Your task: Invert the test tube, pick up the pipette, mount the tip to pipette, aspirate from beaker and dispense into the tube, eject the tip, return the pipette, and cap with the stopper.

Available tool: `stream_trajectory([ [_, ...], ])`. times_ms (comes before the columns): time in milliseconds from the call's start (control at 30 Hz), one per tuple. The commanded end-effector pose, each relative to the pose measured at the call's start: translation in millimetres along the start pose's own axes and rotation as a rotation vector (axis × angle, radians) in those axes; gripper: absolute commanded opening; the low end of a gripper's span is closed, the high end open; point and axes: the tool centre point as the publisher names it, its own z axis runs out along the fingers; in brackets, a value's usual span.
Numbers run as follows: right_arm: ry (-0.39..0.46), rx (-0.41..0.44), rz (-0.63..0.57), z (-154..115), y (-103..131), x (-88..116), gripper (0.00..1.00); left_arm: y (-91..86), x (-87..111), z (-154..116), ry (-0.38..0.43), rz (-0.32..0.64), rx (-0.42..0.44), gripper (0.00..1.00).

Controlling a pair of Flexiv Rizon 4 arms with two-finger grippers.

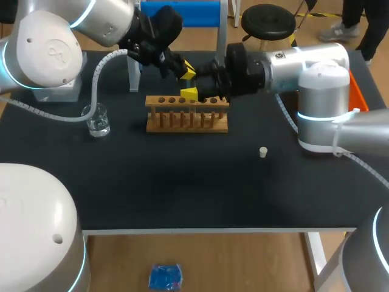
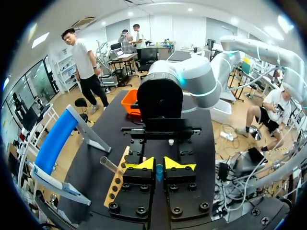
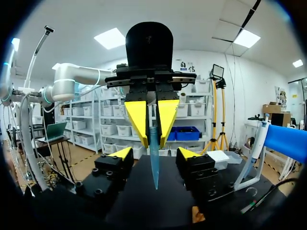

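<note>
Stopper (image 1: 263, 152), small and pale, is seen nearest, lying alone on the black table (image 1: 182, 188), well apart from both arms. Farther back, the wooden tube rack (image 1: 187, 115) is set across the middle, with the glass beaker (image 1: 97, 120) off its left end. In the left wrist view a clear test tube (image 2: 109, 164) is seen tilted by the rack's end; whether it is seated in a hole cannot be told. Just over the rack's far edge the two grippers are brought face to face. The left gripper (image 2: 159, 165) is closed narrowly on a translucent blue pipette tip (image 3: 154, 143), which is pinched at its wide end between the yellow fingers, its narrow point directed toward the right gripper (image 3: 155, 154). That gripper is held wide, its fingers standing to either side of the tip without touching it. Beyond them, a blue-topped stand (image 1: 200, 13) is placed at the table's far edge, and an orange tray (image 1: 357, 91) at the far right.
</note>
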Motion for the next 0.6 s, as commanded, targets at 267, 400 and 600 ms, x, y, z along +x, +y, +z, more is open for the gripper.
stream_trajectory([
  [267,0.003,0.001,-0.006,-1.3,-1.0,-2.7,0.15,-0.5,0.4,-1.4,0.001,-0.002,-0.005,0.0],
  [400,0.003,0.0,-0.006,-2.0,-0.9,-2.9,0.0,-0.5,0.4,-1.4,0.001,-0.002,-0.005,0.0],
  [600,0.002,-0.003,-0.007,-3.3,-0.5,-3.0,0.0,-0.5,0.4,-1.4,0.001,-0.002,-0.005,0.0],
])
